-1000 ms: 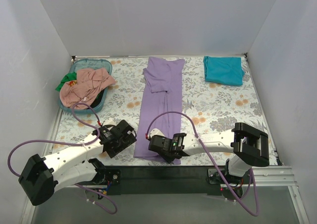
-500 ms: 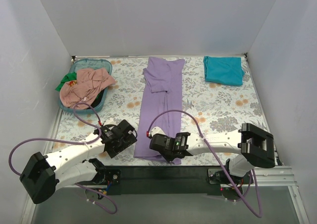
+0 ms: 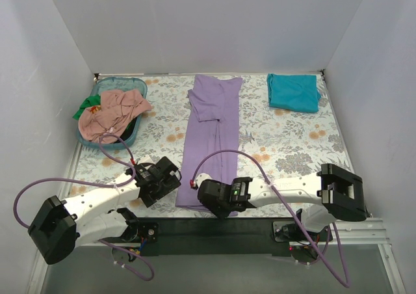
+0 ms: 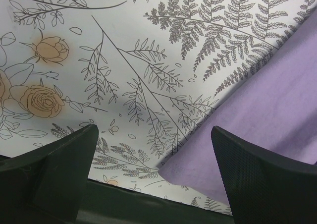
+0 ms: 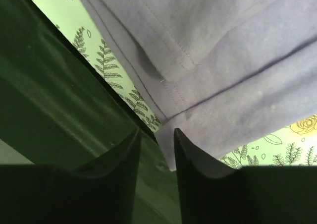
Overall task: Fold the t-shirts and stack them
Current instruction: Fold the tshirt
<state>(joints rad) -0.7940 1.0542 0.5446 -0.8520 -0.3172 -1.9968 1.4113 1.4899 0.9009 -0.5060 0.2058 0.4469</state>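
Observation:
A large lavender t-shirt [image 3: 209,134] lies folded into a long strip down the middle of the table. My left gripper [image 3: 170,177] is open and empty just left of the strip's near-left corner; in the left wrist view that gripper [image 4: 158,179] has its jaws wide apart with the lavender corner [image 4: 252,115] between them on the cloth. My right gripper [image 3: 213,201] is at the strip's near edge; in the right wrist view it [image 5: 156,137] has a narrow gap, and the lavender hem corner [image 5: 208,100] dips into it. A folded teal t-shirt [image 3: 294,91] lies back right.
A blue-green basket [image 3: 130,134] at the back left holds a salmon-pink t-shirt [image 3: 116,110] and a green one [image 3: 83,107]. The table has a floral cover [image 3: 286,144]; its dark near rail [image 3: 195,232] lies under the grippers. White walls surround the table.
My right gripper has edged slightly toward the near side at the lavender hem. My left gripper has stayed still by the strip's near-left corner.

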